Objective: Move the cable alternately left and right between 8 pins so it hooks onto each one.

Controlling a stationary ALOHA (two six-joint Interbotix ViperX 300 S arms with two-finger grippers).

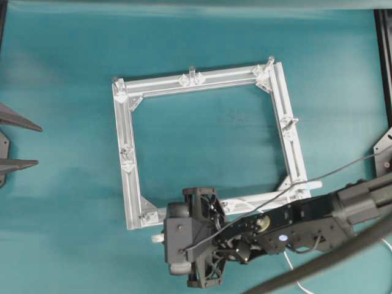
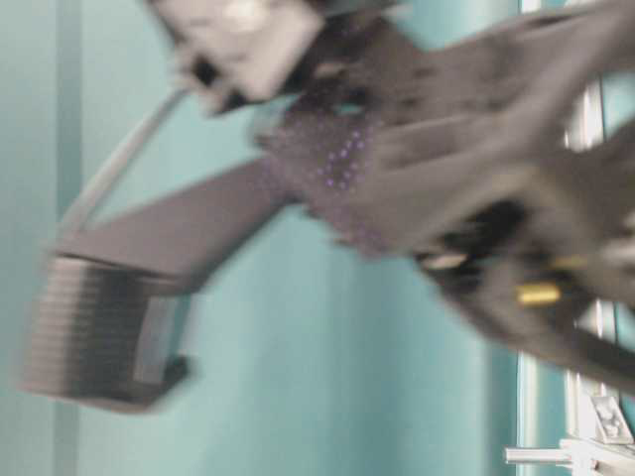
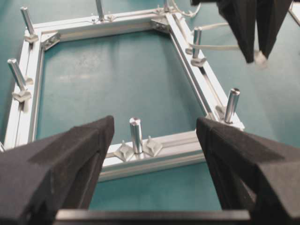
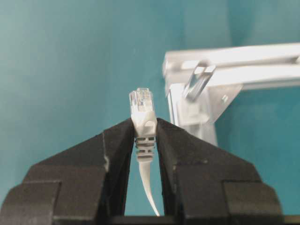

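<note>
Cable [image 4: 144, 136] sits clamped by its plug end between the two black fingers of the right pincer [image 4: 145, 129], the clear plug tip poking out past the fingertips and the flat white cord trailing back between them. In the overhead view this pincer [image 1: 160, 237] hangs just outside the near left corner of the square metal frame [image 1: 125, 177], with open teal desk [image 1: 61, 202] to its left. More cord [image 3: 220, 47] lies along the frame's right side in the left wrist view, passing beside a pin [image 3: 197, 36]. The left pincer [image 3: 154, 136] stands wide apart and grips nothing, looking across the frame from outside it; a pin [image 3: 136, 135] stands upright on the near rail between its fingers. The inside of the frame shows bare teal surface. The table-level view is mostly blurred arm.
</note>
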